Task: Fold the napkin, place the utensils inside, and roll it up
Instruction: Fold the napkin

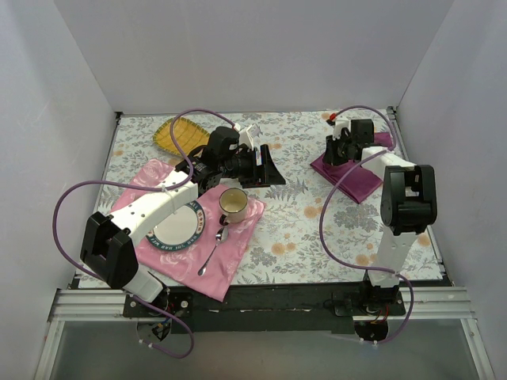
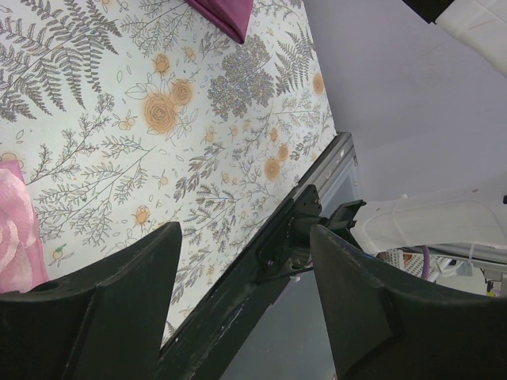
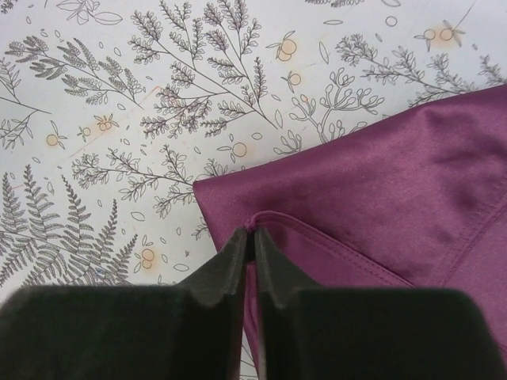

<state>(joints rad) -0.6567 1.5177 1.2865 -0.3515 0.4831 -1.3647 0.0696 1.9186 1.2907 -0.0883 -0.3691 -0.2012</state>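
Right wrist view looks down on the right pincer (image 3: 247,237), whose two dark fingers are pressed almost together, with only a sliver of gap. A small pucker of the napkin (image 3: 380,190) sits right at their tips, so they are pinching its hemmed corner edge. The dark purple satin cloth lies folded on the flowered desk (image 3: 119,119) and spreads away to the right of the fingers.

From the top external camera, the napkin (image 1: 360,178) rests at the far right of the desk (image 1: 317,237), and the right pincer (image 1: 342,150) is down on its far left part.

The left pincer (image 1: 265,166) hangs above the middle of the desk, pointing right. In the left wrist view this pincer (image 2: 245,237) is spread wide and holds nothing, with only patterned desk and its near rail between the fingers. One corner of the napkin (image 2: 226,12) shows at the top edge.

On the pink placemat (image 1: 238,261) at the left stand a plate (image 1: 170,229) and a cup (image 1: 232,204). A slim utensil (image 1: 212,253) lies beside them, well apart from the napkin; it is silver.
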